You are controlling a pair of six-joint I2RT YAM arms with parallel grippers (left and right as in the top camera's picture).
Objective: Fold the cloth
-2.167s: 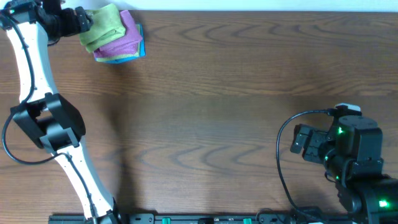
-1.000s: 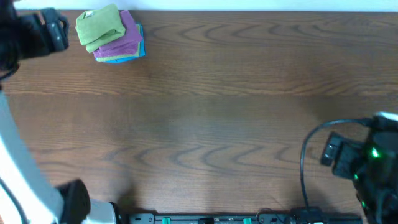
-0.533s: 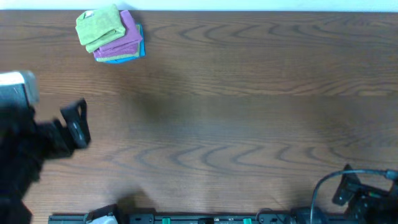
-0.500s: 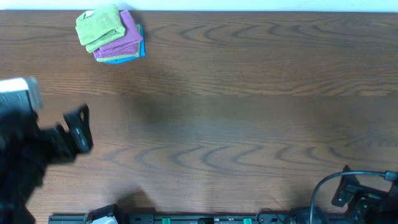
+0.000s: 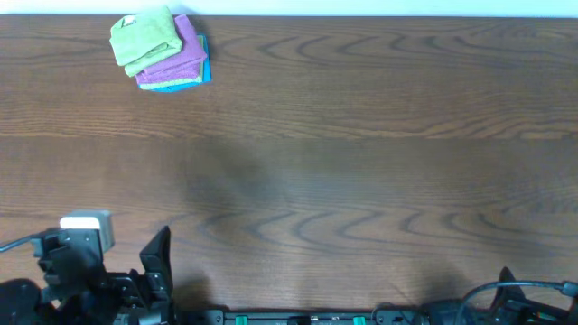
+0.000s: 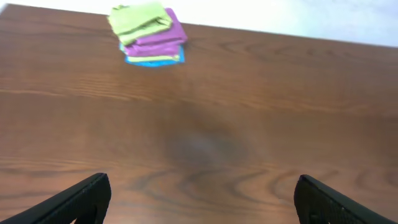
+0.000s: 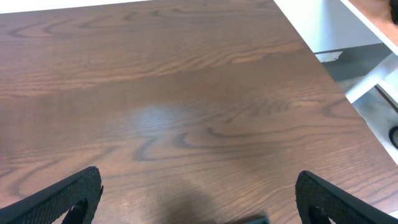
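Cloth [image 5: 144,38] lies folded atop purple cloth [image 5: 183,56], upper left; looks finished. Left pincer [image 6: 202,194] and right pincer [image 7: 196,194] both gape empty at bottom edge; I'd leave it untouched.

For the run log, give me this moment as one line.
green cloth: folded, atop purple cloth | left gripper: open, empty | right gripper: open, empty

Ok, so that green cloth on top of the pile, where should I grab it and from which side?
Probably the left edge of the lime-green cloth, coming in from the left and above. It sits skewed on the purple cloth, and that edge juts out past the pile. A pinch there can likely take it alone, without catching the purple cloth or the blue cloth beneath.
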